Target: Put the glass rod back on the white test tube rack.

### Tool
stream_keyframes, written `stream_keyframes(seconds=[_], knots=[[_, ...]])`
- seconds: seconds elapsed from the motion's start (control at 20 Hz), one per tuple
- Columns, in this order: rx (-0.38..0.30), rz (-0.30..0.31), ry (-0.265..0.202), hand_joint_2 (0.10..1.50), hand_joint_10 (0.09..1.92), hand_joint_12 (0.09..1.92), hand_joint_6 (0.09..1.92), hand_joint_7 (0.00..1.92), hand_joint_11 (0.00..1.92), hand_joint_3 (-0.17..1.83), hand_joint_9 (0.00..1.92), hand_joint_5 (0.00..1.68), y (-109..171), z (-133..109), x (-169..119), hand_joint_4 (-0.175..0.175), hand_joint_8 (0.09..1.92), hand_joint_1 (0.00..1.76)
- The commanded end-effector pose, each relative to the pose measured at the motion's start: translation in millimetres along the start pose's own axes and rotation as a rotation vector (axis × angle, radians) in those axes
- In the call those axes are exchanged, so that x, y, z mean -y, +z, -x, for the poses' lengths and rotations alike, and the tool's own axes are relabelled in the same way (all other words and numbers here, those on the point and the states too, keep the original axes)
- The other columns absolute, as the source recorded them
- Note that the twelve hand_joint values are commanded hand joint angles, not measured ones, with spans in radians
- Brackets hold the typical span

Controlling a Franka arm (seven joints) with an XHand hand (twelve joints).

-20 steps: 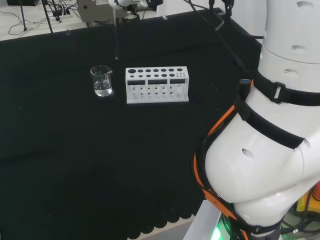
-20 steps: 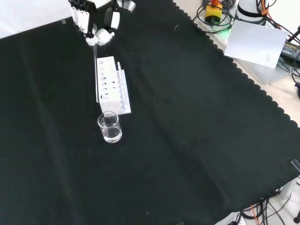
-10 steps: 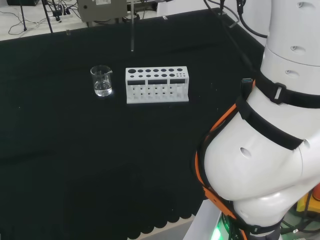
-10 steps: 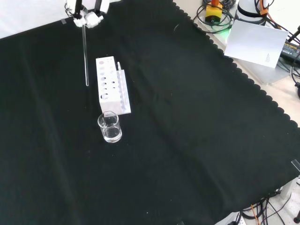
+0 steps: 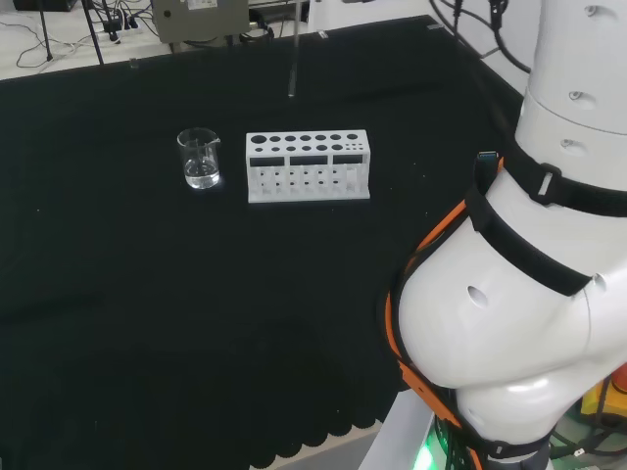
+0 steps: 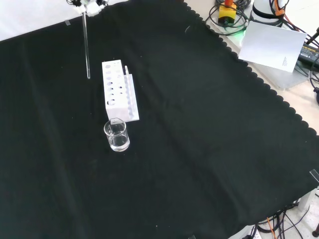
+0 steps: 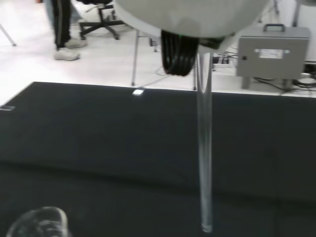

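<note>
Hand (image 6: 89, 4) at the front view's top edge, fingers pinched on the rod's (image 6: 85, 45) upper end. Rod hangs upright above the cloth (image 6: 199, 124) — its tip just left of the rack (image 6: 118, 92) in the front view, clear of it. Beaker (image 6: 116, 135) with some clear liquid stands just beside the rack's near end.

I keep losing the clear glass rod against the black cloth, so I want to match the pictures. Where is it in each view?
Head view: glass rod hangs upright near the top, above and behind the white test tube rack.
Front view: it hangs from the hand at top left, its tip left of the rack's far end.
Wrist view: it runs down the middle, tip in the air.
Shared landmark: the beaker beside the rack.
</note>
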State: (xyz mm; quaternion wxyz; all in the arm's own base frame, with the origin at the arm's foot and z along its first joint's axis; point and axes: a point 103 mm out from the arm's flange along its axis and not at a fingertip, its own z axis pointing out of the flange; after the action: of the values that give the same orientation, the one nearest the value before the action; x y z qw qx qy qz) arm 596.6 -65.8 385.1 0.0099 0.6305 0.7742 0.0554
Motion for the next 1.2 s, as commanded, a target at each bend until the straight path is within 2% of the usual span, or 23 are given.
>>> stream_keyframes(seconds=[0.05,0.3,0.6,0.85,1.0,1.2], knots=[[0.023,-0.001,0.088,0.61,0.59,0.96,0.57,1.32,1.6,0.77,1.71,1.21,-11,40,32,-0.175,0.9,1.33],[0.037,-0.01,0.136,0.61,0.59,0.96,0.57,1.32,1.6,0.77,1.71,1.21,-10,68,54,-0.175,0.9,1.33],[0.05,-0.005,0.16,0.61,0.59,0.96,0.57,1.32,1.6,0.77,1.71,1.21,-17,79,77,-0.175,0.9,1.33],[0.045,-0.01,0.153,0.61,0.59,0.96,0.57,1.32,1.6,0.77,1.71,1.21,-15,78,81,-0.175,0.9,1.33],[0.06,0.024,0.151,0.61,0.59,0.96,0.57,1.32,1.6,0.77,1.71,1.21,-16,70,102,-0.175,0.9,1.33],[0.053,-0.01,0.141,0.61,0.59,0.96,0.57,1.32,1.6,0.77,1.71,1.21,-17,59,111,-0.175,0.9,1.33]])
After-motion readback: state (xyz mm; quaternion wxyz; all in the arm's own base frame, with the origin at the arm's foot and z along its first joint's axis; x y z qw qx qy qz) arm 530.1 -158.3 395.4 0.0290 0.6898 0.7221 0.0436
